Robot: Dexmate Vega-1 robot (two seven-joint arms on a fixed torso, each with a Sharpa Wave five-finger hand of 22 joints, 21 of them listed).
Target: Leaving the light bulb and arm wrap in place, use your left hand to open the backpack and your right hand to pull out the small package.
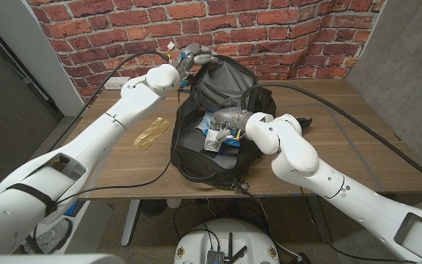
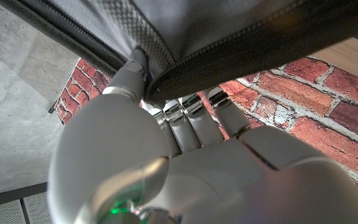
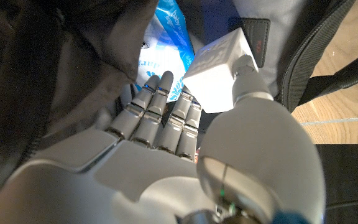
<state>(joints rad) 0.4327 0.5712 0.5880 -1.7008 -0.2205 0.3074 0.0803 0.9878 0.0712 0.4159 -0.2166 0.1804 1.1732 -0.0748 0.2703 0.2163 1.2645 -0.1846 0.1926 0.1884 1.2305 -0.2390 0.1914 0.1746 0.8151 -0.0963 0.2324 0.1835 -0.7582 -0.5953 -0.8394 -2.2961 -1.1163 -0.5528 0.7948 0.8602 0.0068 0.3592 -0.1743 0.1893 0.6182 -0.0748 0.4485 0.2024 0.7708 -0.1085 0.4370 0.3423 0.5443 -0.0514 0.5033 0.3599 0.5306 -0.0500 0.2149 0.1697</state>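
Two hands work: the left hand (image 1: 190,56) grips the backpack (image 1: 226,81) flap, holding it open. Inside, the right hand (image 1: 228,121) pinches a small white package (image 3: 219,71), not yet lifted out.

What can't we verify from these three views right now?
- Light bulb and arm wrap: not identifiable inside the backpack; head view too small, flap and right hand cover the opening.
- White box: label unreadable in the right wrist view.
- Left hand: fingertips hidden behind the backpack's edge, left wrist view.

The left hand (image 1: 189,57) holds the backpack (image 1: 196,158) flap up; the mouth gapes, crowded by the right hand (image 1: 222,126), a white box (image 3: 219,71) and blue wrap (image 3: 166,37).
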